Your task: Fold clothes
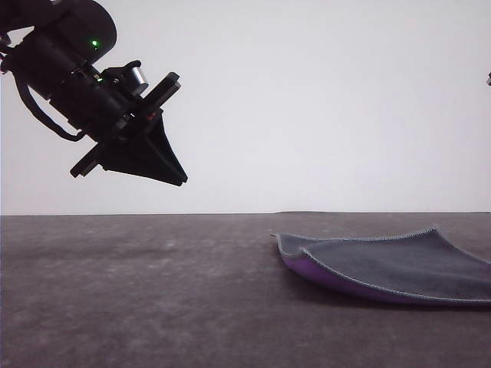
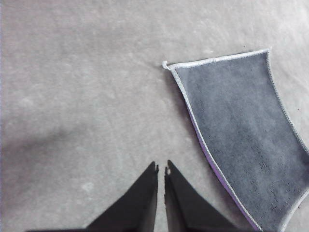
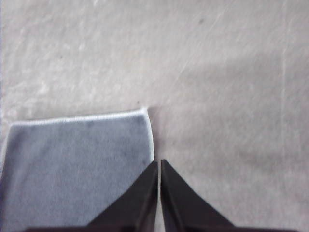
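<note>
I've got the cloth (image 1: 391,264) lying on the table (image 1: 138,291) at about 4 o'clock in the front view, dark grey face up, purple peeking along the near edge, so it looks folded once already, tho I can't be sure. Near edge curls up a bit off the surface.

L gripper (image 1: 181,178) hangs high at 10 o'clock, well apart from the cloth, fingers pinched nearly together w/ nothing between them. In its wrist view the stitched corner (image 2: 165,64) sits clear, w/ bare table all round it, so plenty of room to come down.

R gripper (image 3: 159,164) also narrow, empty, tips held high above the table. I judge that's still too high for a corner pinch; bare table beyond gives room for it.
</note>
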